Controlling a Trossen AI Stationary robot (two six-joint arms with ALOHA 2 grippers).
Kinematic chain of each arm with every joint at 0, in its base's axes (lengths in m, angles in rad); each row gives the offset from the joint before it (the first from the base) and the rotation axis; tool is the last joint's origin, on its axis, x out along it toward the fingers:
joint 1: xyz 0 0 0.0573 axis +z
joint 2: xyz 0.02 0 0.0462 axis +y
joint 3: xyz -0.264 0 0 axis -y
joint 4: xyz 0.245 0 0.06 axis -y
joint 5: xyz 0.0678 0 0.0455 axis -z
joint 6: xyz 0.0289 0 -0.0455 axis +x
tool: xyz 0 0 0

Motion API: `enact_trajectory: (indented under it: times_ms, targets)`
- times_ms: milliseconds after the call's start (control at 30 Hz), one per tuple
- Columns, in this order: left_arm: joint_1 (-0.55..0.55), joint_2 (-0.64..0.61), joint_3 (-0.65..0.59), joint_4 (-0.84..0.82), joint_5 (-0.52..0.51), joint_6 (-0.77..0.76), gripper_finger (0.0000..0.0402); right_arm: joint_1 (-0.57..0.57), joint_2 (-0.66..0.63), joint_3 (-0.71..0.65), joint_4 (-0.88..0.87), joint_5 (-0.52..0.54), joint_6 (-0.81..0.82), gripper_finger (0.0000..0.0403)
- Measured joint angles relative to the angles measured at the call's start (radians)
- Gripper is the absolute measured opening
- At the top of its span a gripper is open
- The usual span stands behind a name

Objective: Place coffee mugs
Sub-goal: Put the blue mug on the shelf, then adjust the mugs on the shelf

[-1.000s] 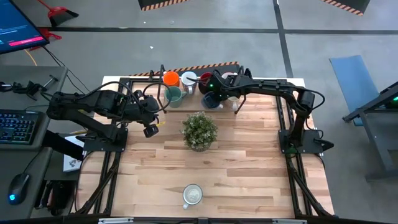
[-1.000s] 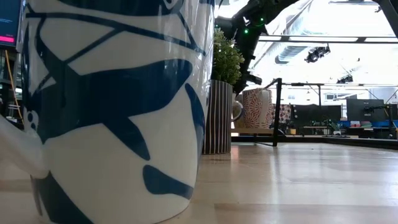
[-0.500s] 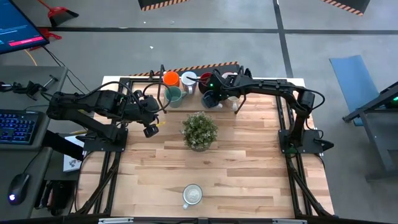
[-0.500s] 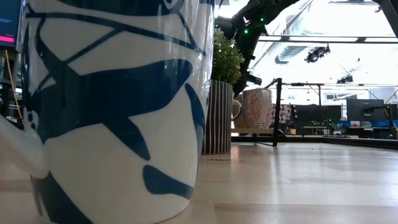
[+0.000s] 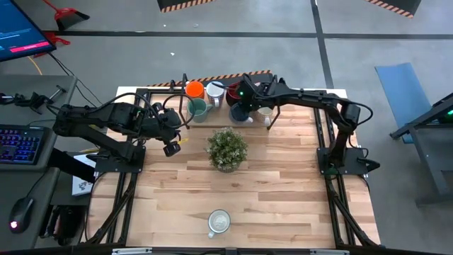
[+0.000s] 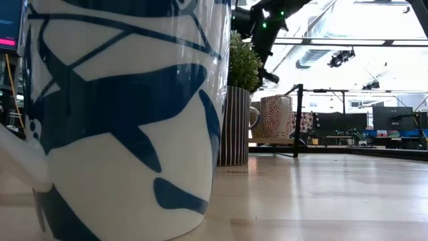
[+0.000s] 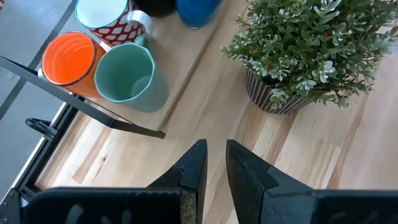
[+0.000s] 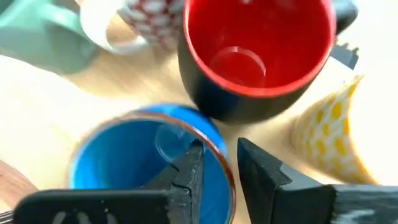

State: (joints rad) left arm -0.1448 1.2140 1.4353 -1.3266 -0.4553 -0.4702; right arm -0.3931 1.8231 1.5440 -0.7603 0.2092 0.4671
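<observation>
Mugs crowd the far edge of my table (image 5: 283, 184): in the high view I count the orange mug (image 5: 194, 90), the teal mug (image 5: 198, 108), a red-patterned white mug (image 5: 215, 92), the blue mug (image 5: 239, 113) and the red-lined dark mug (image 5: 235, 91), all packed close on a low wooden board (image 7: 186, 56). My right arm stretches from its base at the right side, elbow bent, forearm running along the far edge, so the right gripper (image 8: 214, 163) hangs directly over the blue mug (image 8: 146, 162). In the right wrist view one finger lies over that mug's rim while the other sits just outside it, beside the red-lined dark mug (image 8: 255, 53); the jaws stand slightly apart, and I cannot tell whether they pinch the rim or merely straddle it. A yellow-patterned mug (image 8: 329, 130) sits just beside them. My left arm is folded along the left side, its left gripper (image 7: 212, 163) hovering above bare wood, aimed at the wood between the teal mug and the plant; its fingers are nearly together with only a thin gap, gripping nothing. A potted plant (image 5: 227, 149) stands mid-table, well clear of both grippers. One more white mug with blue leaves (image 5: 219, 222) stands alone near my front edge, and it fills the left half of the low view (image 6: 120, 114).
</observation>
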Motion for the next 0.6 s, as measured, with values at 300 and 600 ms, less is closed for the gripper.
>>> enact_trajectory:
  times_ms: [300, 600]
  targets:
    - [0.000, 0.000, 0.000, 0.000, 0.002, -0.001, 0.0049, 0.000, -0.001, 0.084, -0.050, 0.019, -0.039, 0.0076]
    - [0.000, 0.000, 0.000, 0.000, 0.004, 0.000, 0.0049, 0.001, -0.001, 0.085, -0.070, 0.018, -0.039, 0.0076]
